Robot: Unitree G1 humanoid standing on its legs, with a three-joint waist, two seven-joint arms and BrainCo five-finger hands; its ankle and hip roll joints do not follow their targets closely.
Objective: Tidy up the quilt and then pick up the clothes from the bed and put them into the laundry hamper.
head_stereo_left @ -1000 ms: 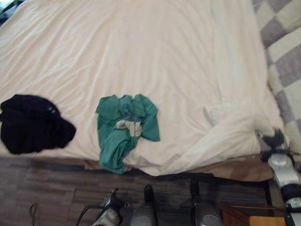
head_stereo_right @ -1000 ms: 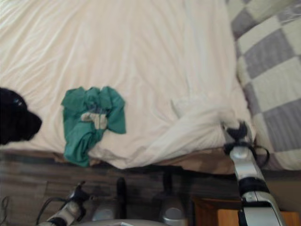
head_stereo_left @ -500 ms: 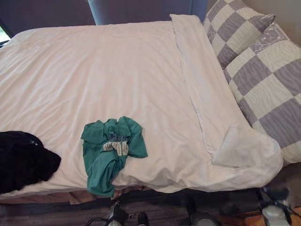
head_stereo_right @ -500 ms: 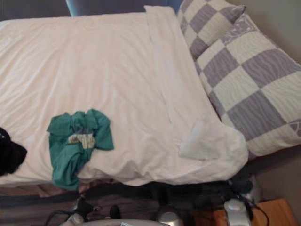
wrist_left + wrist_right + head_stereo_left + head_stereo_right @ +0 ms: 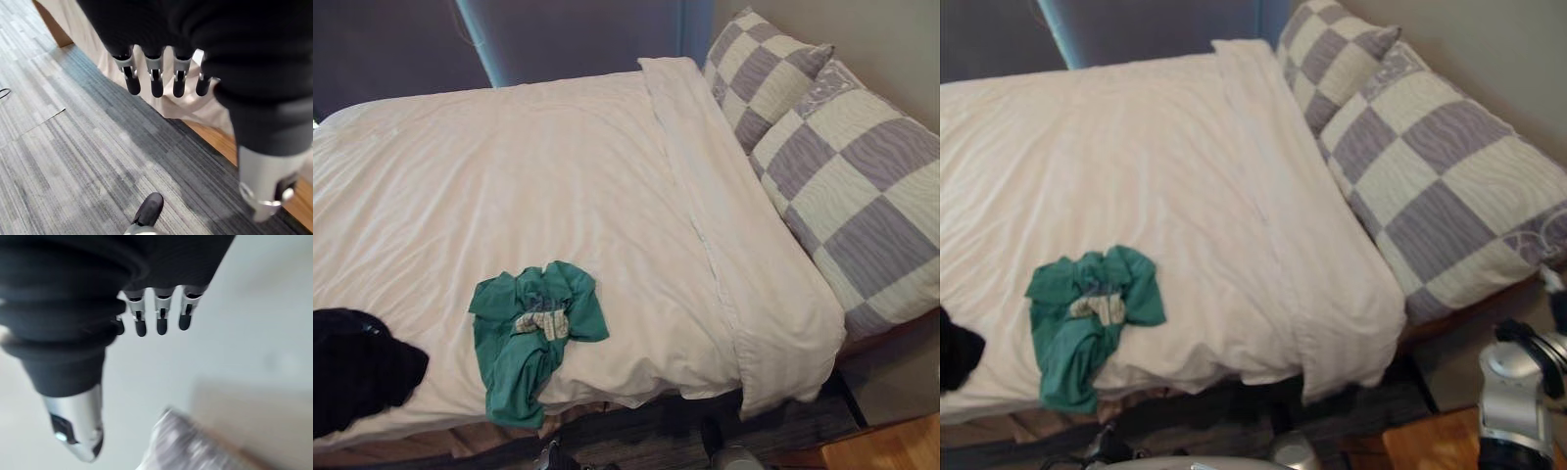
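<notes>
White quilt (image 5: 558, 196) spread flat over the bed, near right corner draped over the mattress edge toward the floor, long folded band running beside two checked pillows (image 5: 842, 166) at the head. Green garment (image 5: 530, 328) crumpled near the front edge, one end hanging just over it. Black garment (image 5: 352, 367) bunched at the front left edge, well apart from the green one. Broad bare quilt between the clothes and the pillows. Left hand (image 5: 161, 73) hanging empty over grey carpet (image 5: 73, 161) by the bed's skirt, fingers straight and relaxed. Right hand (image 5: 156, 308) raised before a pale wall, fingers likewise loose, holding nothing. Wooden nightstand at the bed's right corner.
</notes>
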